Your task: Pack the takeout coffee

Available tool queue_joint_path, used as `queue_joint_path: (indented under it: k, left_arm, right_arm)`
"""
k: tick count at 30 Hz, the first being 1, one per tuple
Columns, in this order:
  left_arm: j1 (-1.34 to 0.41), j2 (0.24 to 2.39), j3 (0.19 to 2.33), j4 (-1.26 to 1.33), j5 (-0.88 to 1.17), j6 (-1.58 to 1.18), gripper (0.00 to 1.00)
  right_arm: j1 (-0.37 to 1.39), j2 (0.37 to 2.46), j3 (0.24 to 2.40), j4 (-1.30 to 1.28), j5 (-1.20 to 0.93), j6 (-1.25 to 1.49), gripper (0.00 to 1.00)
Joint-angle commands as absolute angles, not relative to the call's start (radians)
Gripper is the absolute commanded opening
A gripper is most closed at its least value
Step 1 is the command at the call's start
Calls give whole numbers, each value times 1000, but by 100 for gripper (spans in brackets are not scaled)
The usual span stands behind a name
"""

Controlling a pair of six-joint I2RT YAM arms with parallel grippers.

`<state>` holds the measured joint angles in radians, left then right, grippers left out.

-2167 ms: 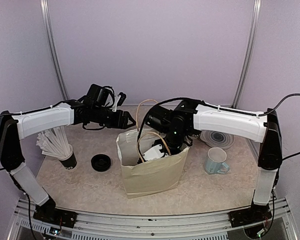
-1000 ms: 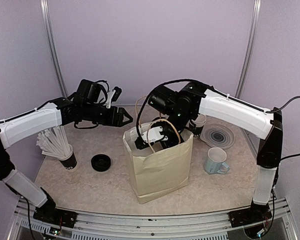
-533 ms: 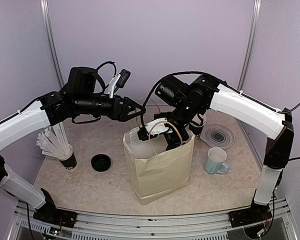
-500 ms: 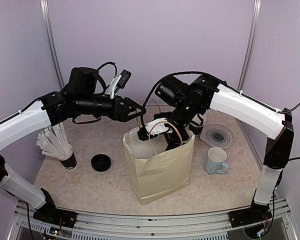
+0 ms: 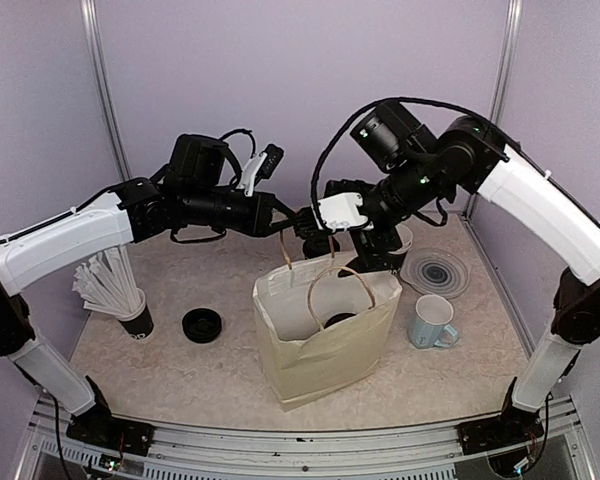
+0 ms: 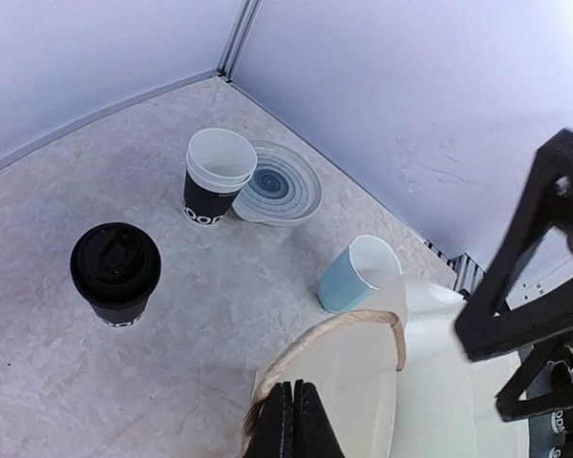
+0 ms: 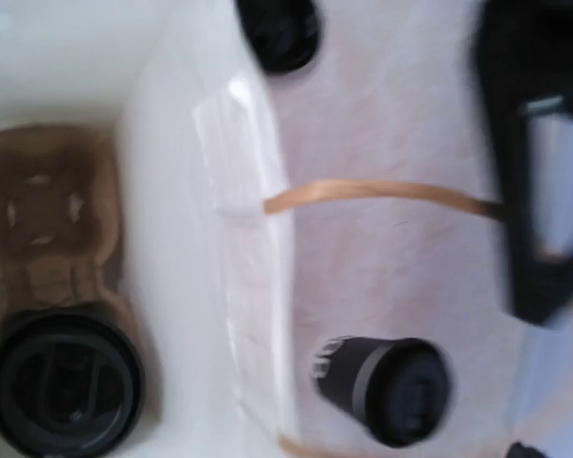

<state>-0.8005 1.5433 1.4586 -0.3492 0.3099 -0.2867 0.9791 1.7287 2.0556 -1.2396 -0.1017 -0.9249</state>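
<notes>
A lidded takeout coffee (image 7: 62,386) stands in a brown carrier at the bottom of the paper bag (image 5: 320,350). Another lidded black cup (image 6: 115,272) stands on the table behind the bag, also seen beside the bag wall (image 7: 387,391). An unlidded black cup (image 6: 220,176) stands by the plate. My left gripper (image 5: 305,222) is shut on the bag's rear rope handle (image 6: 334,334), with its fingers (image 6: 285,425) pressed together. My right gripper (image 5: 338,218) hangs open above the bag mouth with nothing in it.
A light-blue mug (image 5: 432,322) and a swirl-patterned plate (image 5: 435,272) sit right of the bag. At the left stand a black cup of white sticks (image 5: 115,290) and a loose black lid (image 5: 202,325). Walls close in the back and sides.
My right gripper has risen out of the bag to above its mouth. My left gripper has moved right to the rear handle and shut on it.
</notes>
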Motion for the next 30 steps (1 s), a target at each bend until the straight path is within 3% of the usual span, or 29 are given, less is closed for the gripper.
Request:
queue_joint_path:
  k: [1,8,9,13,21,25,30]
  left_arm:
    - [-806,1549,1507,-343,304,-270,0]
    - [-808,1553,1571,-390,342,-253,0]
    - [-811,1554,1585,-413,346,-250,3]
    - [-844,1545,1618,-541,339,-208,36]
    - [-894,1426,1549,-643,244,-201,64]
    - [-893,1418,1531,-630,189,-210,66]
    - [-892,1464,1534,-578,282,-198,48]
  right_arm:
    - [964,1649,2100,-1242,-119,-959,99]
    - [799,1633,2147,-1205,-200,-936,100]
    - [762,1633,2137,-1184,-215,-925,100]
    - [593,1643,2056,-1087,-301,-855,100]
    - [445,1613,1848,-910,-396,-787,98]
    - [445,1617,1810,-885,-426,-759,96]
    - [445,1637,1795,-844,-400,-730,93]
